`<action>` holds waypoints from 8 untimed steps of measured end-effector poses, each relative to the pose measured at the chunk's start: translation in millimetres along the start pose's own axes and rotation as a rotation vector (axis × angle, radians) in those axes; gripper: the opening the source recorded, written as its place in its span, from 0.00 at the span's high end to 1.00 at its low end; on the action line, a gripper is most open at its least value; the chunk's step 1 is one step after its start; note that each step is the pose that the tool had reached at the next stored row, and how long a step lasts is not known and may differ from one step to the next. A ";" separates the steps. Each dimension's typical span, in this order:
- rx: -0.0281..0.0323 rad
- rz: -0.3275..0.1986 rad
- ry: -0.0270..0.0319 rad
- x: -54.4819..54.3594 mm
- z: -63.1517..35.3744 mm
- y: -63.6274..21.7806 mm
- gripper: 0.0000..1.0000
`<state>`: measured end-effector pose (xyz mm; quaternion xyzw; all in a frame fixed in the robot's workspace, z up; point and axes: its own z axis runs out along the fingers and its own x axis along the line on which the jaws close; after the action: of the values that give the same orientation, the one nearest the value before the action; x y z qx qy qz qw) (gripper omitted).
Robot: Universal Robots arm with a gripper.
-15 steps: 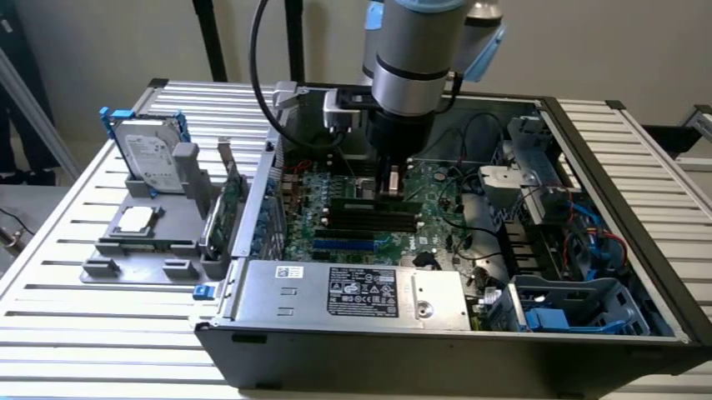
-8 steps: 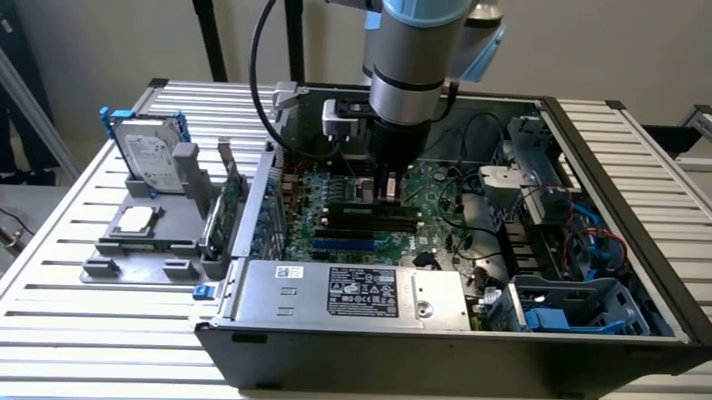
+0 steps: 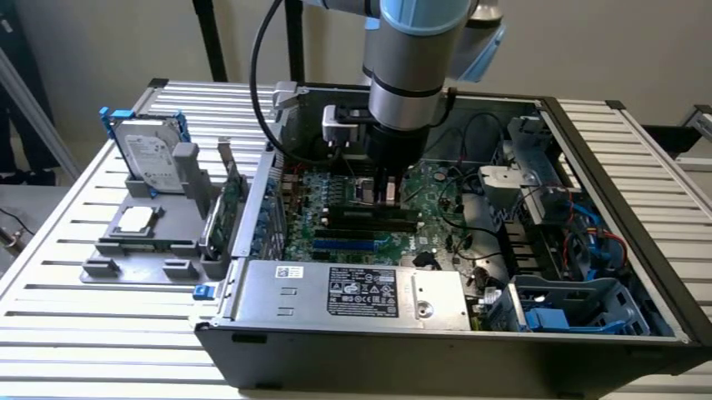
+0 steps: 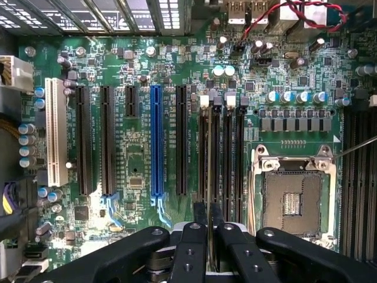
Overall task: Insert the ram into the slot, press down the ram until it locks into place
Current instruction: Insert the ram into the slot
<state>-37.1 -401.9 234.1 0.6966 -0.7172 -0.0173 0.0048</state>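
wrist view is catching the ram (image 4: 210,159) edge-on, so it is reading as a thin pale line and its flat faces and chips are hiding from the camera. the tool (image 4: 210,213) is gripping it narrowly, its two black metal fingers (image 4: 193,247) pinching one on each face, and their bolted bodies are getting cut off at the picture's edge. the ram is standing upright along the slot (image 4: 215,141), one of four long black plastic sockets lying parallel, with white and black end clips. whether its lower edge is seated or only hovering above is hard to judge. a shorter blue socket (image 4: 156,141) and a square metal processor frame (image 4: 293,200) are sitting on the same green motherboard (image 4: 135,171).

in the exterior view the grey arm (image 3: 406,83) is reaching straight down into the open computer case (image 3: 623,250), its bulk hiding most of the tool (image 3: 386,193). a silver power supply box (image 3: 356,292) with a black label is covering the board's near part. the case is resting on a slatted metal bench (image 3: 67,250). at the exterior view's left a hard drive (image 3: 150,158) is standing in a grey plastic fixture (image 3: 133,242).
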 end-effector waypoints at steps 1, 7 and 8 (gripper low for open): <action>-0.0001 0.000 0.0001 0.0 0.4 0.0 0.87; 0.0000 -0.001 0.0001 0.1 2.2 -0.1 0.87; -0.0001 -0.001 0.0001 0.1 2.6 -0.1 0.87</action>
<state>-37.1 -401.9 231.5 0.6969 -0.7169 -0.0173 0.0048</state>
